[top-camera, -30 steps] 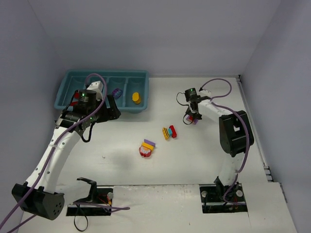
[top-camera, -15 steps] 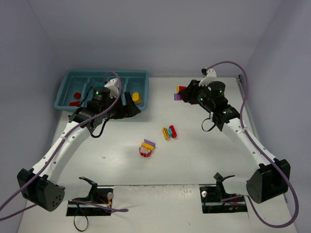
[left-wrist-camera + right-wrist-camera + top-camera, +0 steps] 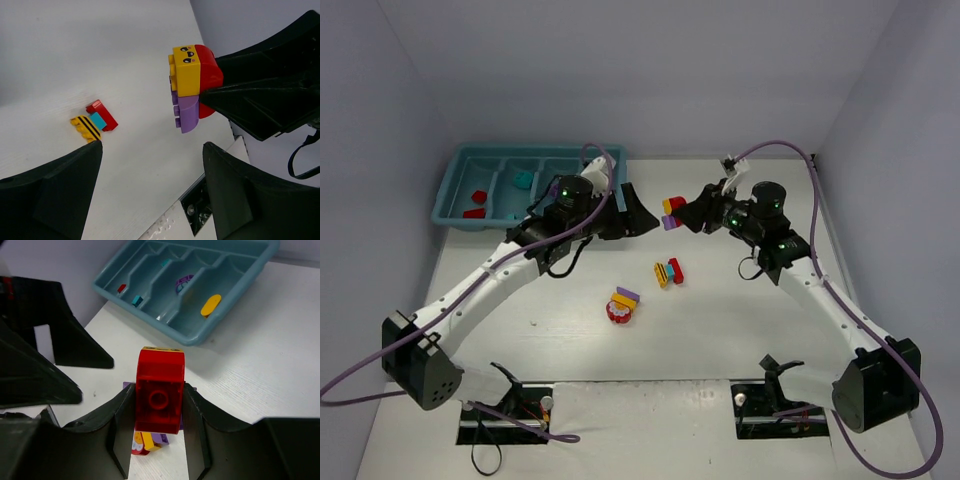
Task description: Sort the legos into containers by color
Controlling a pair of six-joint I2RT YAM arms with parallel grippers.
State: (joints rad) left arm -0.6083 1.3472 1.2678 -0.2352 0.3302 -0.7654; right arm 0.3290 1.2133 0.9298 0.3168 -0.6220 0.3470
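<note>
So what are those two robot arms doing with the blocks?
They're sorting legos by colour into the blue tray. The right gripper is holding up a three-colour stack of red, yellow and purple, facing the left gripper, which is open and not touching it. A striped clump and a mixed pile lie on the table.

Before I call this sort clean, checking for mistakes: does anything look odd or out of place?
Nothing looks spilled or damaged. One oddity: the right gripper holds a red, yellow and purple stack stuck together, off the table, facing the open jaws of the left gripper. Its colours are unsorted.
</note>
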